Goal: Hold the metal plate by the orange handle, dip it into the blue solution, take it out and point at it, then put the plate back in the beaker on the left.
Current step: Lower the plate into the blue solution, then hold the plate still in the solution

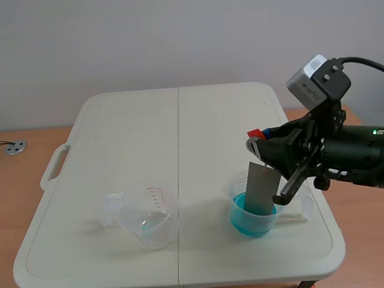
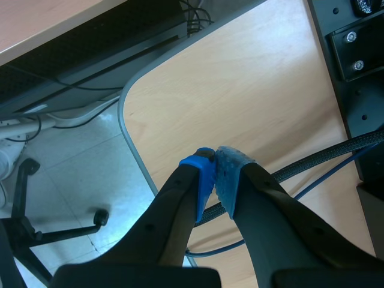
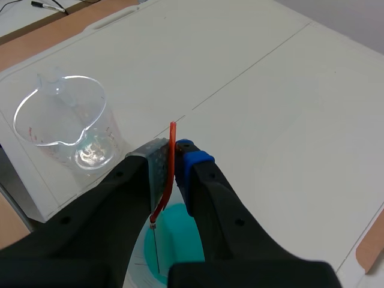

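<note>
Scene view, metal plate (image 1: 261, 188): it hangs upright with its long axis vertical. Its lower end is inside the beaker of blue solution (image 1: 253, 220), seemingly in the liquid.
Scene view, right gripper (image 1: 261, 142): you have it directly above that beaker, gripping the top of the plate.
Scene view, empty beaker (image 1: 148, 219): it stands well apart, toward the robot's left on the white table (image 1: 132, 135). Only your right arm shows here.
Left wrist view, left gripper (image 2: 215, 171): its pads are together on nothing, off the table above a wooden surface.
Right wrist view, orange handle (image 3: 173, 137): it is pinched between the pads, and the plate hangs edge-on straight below the jaws.
Right wrist view, next move: in my judgement, a straight vertical lift should clear the rim.
</note>
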You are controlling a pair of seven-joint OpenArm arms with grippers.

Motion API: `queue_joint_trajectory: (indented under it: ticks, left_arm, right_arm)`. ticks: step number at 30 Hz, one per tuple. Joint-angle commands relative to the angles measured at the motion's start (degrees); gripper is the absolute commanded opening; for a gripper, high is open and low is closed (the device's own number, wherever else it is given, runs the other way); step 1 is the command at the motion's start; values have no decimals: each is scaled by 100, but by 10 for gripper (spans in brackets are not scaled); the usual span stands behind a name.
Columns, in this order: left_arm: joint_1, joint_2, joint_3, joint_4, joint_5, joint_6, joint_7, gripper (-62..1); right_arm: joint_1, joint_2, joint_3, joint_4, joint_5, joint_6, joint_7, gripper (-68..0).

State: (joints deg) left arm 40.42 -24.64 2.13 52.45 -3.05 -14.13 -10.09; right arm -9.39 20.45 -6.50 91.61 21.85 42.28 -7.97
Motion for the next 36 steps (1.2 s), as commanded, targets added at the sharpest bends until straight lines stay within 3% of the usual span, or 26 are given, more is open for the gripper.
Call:
queue_joint_trajectory:
  ticks: [1, 36]
  left_arm:
    - [35, -28, 13, 70, -33, -22, -42, -588]
    - [35, -28, 13, 70, -33, -22, -42, -588]
  right_arm:
    - [83, 17, 0, 46, -90, 44, -4, -662]
    - [83, 17, 0, 46, -133, 44, 83, -662]
